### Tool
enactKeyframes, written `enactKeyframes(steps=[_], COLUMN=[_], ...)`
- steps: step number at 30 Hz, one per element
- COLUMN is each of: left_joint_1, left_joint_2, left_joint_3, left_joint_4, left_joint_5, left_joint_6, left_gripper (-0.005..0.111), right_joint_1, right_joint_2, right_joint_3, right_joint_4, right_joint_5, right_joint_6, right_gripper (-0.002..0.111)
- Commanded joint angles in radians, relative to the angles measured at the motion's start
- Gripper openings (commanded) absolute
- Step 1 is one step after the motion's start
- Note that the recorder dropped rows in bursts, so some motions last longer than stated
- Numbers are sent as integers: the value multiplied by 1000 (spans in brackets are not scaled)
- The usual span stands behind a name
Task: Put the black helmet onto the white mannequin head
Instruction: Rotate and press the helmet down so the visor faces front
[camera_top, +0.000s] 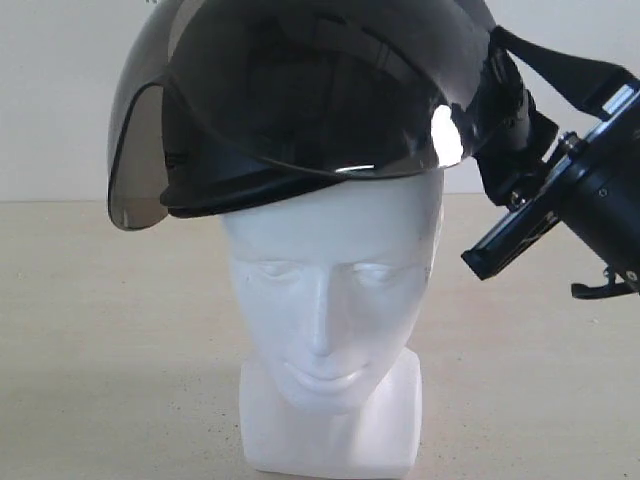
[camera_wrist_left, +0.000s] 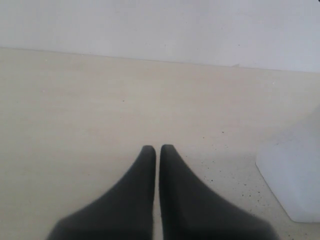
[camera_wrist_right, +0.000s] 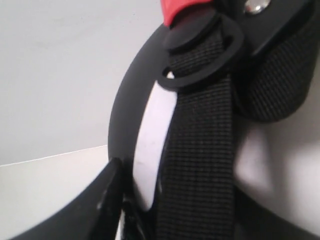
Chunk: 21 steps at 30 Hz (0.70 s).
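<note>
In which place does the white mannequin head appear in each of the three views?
Exterior view: the white mannequin head stands in the middle, under the black helmet.
Left wrist view: only its squared neck base shows, at the picture's edge, standing on the table.
Right wrist view: probably the blurred pale surface at the lower right, beside the black strap.
Shared landmark: the pale table, visible in all three.

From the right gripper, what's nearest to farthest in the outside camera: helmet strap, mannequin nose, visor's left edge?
1. Helmet strap, right beside the right gripper.
2. Mannequin nose, in the middle, lower down.
3. Visor's left edge, far left.
</note>
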Motion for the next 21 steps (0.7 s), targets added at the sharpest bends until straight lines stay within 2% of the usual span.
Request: enactKeyframes(steps=[1, 21], left_joint_1=[-3, -3], left_joint_2=[-4, -4], left_joint_3=[3, 3], left_joint_4=[-4, -4], left_joint_5=[2, 2], left_joint_6=[5, 5], left_gripper=[4, 4], right_joint_1=[-3, -3], right_joint_2=[-43, -128], right_joint_3=[52, 246], right_joint_4=[-4, 68], right_joint_5=[-45, -45], right_joint_6=[0, -48], right_gripper=[0, 0])
